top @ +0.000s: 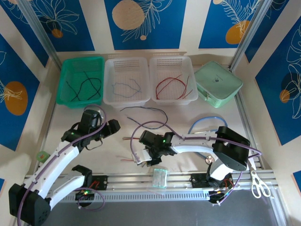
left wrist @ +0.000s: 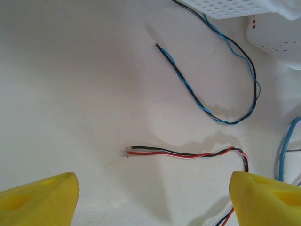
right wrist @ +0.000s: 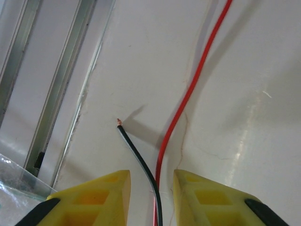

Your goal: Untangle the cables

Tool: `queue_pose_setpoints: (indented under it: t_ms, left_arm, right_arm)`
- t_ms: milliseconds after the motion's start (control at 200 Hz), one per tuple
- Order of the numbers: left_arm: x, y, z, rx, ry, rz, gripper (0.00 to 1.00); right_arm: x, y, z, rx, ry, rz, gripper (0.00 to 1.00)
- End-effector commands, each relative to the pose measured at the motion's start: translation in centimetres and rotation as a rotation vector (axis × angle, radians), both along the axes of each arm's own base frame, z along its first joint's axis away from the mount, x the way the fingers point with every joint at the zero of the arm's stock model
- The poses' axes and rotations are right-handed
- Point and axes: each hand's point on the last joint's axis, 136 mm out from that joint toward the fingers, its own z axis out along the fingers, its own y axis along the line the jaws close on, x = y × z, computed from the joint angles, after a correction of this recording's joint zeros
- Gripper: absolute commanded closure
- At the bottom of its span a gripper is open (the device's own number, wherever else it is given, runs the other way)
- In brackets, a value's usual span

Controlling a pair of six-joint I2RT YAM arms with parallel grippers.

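Your left gripper (top: 113,127) hangs over the left half of the table (top: 188,113), its fingers (left wrist: 37,197) spread wide with nothing between them. In its wrist view a red-black pair (left wrist: 178,154) lies on the table just past the fingertips. It runs from 9 to 3 o'clock, with its bare ends at the 9 o'clock side. Toward 1 o'clock from it, and well apart, a black-blue pair (left wrist: 187,85) lies twisted in a loose hairpin.

Your right gripper (top: 146,160) sits low over the middle of the table, near the front rail (top: 188,178). In its wrist view the fingers (right wrist: 207,197) stand close together. A red wire (right wrist: 189,96) and a black wire (right wrist: 134,148) run side by side into the narrow gap. The red wire leads off toward 1 o'clock. The black wire ends in a bare tip toward 11 o'clock. You cannot tell whether the pads actually bite on them.

From above, three trays stand in a row at the table's 12 o'clock edge:
- The green tray (top: 61,90) at 11 o'clock holds black cables (top: 87,87).
- The middle tray (top: 127,60) holds a blue cable (top: 129,86).
- The right tray (top: 171,59) holds red cables (top: 171,84).

A mint box (top: 218,84) sits at 2 o'clock, just beside the right tray. A blue tube (top: 203,118) arcs on the table toward 2 o'clock from your right gripper.
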Motion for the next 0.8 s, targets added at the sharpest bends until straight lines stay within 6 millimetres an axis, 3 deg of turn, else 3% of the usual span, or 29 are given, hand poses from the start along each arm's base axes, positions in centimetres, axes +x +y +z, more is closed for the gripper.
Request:
queue_pose_setpoints:
  t_ms: [0,795]
  left_arm:
    - [0.2,-0.8,0.3,-0.047,-0.001,-0.005,0.18]
    - [-0.4,-0.7,-0.5,-0.046,0.027,-0.009,0.17]
  right_arm:
    - [-0.5,-0.2,-0.4,0.013,-0.033,0.072,0.69]
    - [-1.4,0.5,-1.3,-0.044,-0.079,0.274,0.71]
